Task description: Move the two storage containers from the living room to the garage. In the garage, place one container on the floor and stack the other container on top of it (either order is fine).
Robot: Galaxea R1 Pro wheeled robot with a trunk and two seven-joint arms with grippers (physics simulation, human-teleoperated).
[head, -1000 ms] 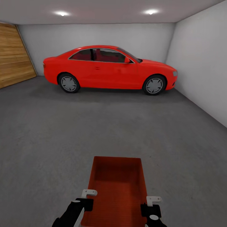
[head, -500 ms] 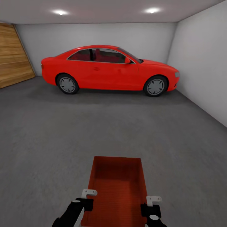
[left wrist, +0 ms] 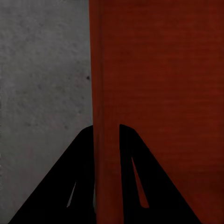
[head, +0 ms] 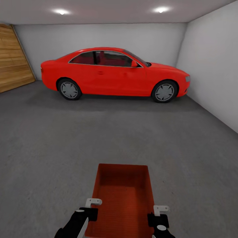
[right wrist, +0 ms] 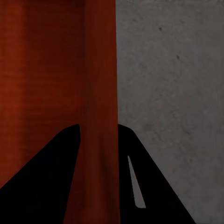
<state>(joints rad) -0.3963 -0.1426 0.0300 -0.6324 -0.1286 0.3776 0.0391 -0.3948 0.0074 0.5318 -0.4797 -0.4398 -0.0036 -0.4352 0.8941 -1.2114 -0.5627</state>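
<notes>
The robot stood in the garage (head: 205,66), a bare room with pale grey walls and 2 ceiling lights (head: 61,12). A red car (head: 114,74) was parked side-on along the far wall, and a wooden door (head: 15,59) stood at the far left.

1 orange-red bin (head: 124,198) (open at the top, nothing inside) was held low in front of the robot, above the dark grey concrete floor (head: 99,132), with its long axis pointing towards the car. The left gripper (head: 88,209) was clamped on the bin's left wall near the end closest to the robot, and the right gripper (head: 158,215) was clamped on its right wall.

In the left wrist view, the 2 black fingers (left wrist: 81,182) of the left gripper (left wrist: 106,135) sat on either side of the wall's thin edge, 1 over the inside of the bin (left wrist: 158,70) and 1 over the floor (left wrist: 42,70). The right wrist view showed the same: the right gripper (right wrist: 99,133) pinched the wall of the bin (right wrist: 46,60), with the mottled floor (right wrist: 172,70) beyond it.
</notes>
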